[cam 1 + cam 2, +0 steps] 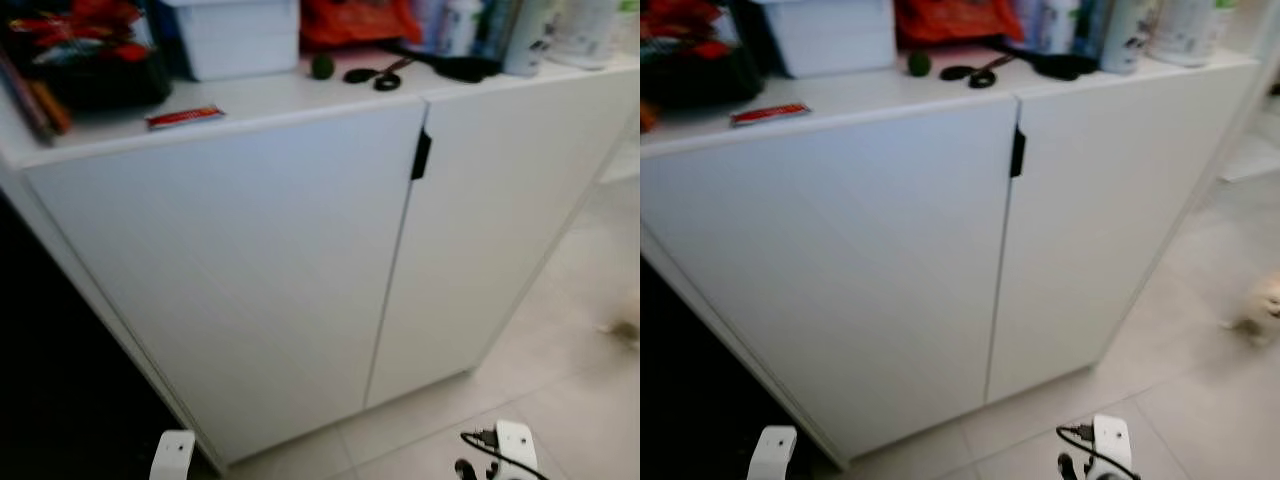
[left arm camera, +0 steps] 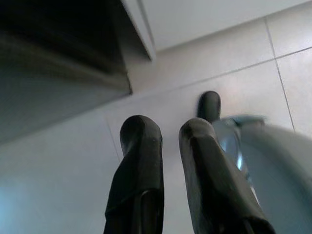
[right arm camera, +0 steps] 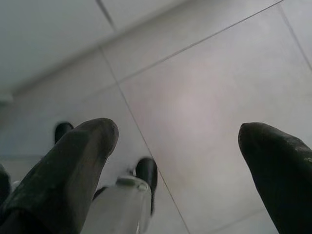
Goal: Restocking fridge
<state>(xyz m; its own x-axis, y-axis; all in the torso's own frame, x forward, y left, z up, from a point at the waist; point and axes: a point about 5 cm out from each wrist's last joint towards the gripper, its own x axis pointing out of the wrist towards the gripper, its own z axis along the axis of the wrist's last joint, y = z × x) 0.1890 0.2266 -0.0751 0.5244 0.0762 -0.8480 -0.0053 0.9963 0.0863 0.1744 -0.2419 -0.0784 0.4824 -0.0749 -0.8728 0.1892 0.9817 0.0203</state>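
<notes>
A white two-door cabinet [image 1: 250, 270] stands right in front of me, both doors closed, with a small black handle [image 1: 421, 155] at the seam near the top. My left gripper [image 2: 168, 127] hangs low over the tiled floor by the cabinet's lower corner, its fingers close together and holding nothing. My right gripper [image 3: 183, 131] also hangs over the floor tiles, fingers spread wide and empty. Both white wrists [image 1: 175, 452] [image 1: 515, 445] show at the bottom edge of the eye views.
The cabinet top holds a white box [image 1: 240, 35], a red packet [image 1: 185, 117], a small green fruit [image 1: 321, 67], black scissors [image 1: 375, 75], an orange bag [image 1: 355, 20], bottles [image 1: 525, 35] and a dark basket [image 1: 90, 50]. A blurred pale thing [image 1: 1255, 310] lies on the floor at the right. A dark gap runs left of the cabinet.
</notes>
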